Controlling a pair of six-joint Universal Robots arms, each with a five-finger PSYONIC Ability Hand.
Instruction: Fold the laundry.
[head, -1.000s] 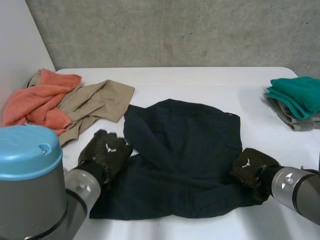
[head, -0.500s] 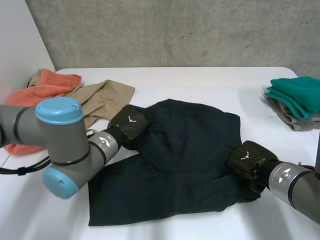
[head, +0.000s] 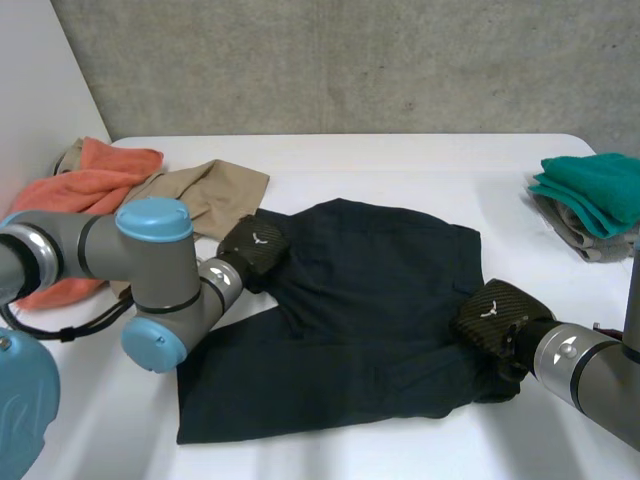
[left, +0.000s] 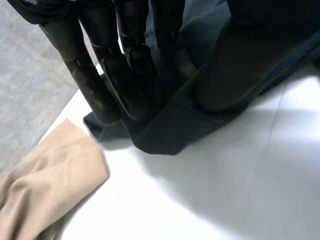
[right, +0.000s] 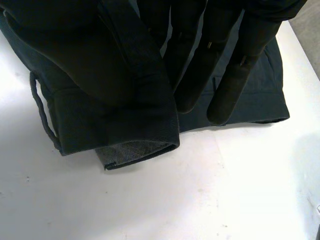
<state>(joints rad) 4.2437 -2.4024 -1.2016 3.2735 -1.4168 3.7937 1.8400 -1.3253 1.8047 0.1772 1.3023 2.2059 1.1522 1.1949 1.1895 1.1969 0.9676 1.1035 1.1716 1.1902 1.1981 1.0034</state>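
Left robot hand (head: 255, 245): it is resting on the far left corner of the dark garment (head: 370, 300). In the left wrist view its fingers (left: 125, 75) are reaching down nearly straight. They are pinching a fold of the dark cloth against the thumb, so it is gripping the garment. The pointed corner of the fold is lying on the tabletop (head: 400, 165) just past the fingertips.

Right robot hand (head: 492, 318): it is sitting on the garment's right edge, toward the near side. In the right wrist view the thumb is lying over a thick hemmed band of the cloth and the fingers are closing onto it from the other side. This hand too is clamping the garment. A belt loop (right: 42, 112) is standing out from the band beside the thumb.

The garment is lying spread across the middle of the tabletop between the two hands, with creases running across it.

A beige cloth (head: 195, 200) is lying just beside the left hand, near the garment's corner. An orange towel (head: 85, 190) is overlapping its far side at the tabletop's left edge. Well apart, at the right edge, a folded teal cloth (head: 595, 185) is resting on a grey cloth (head: 580, 235).
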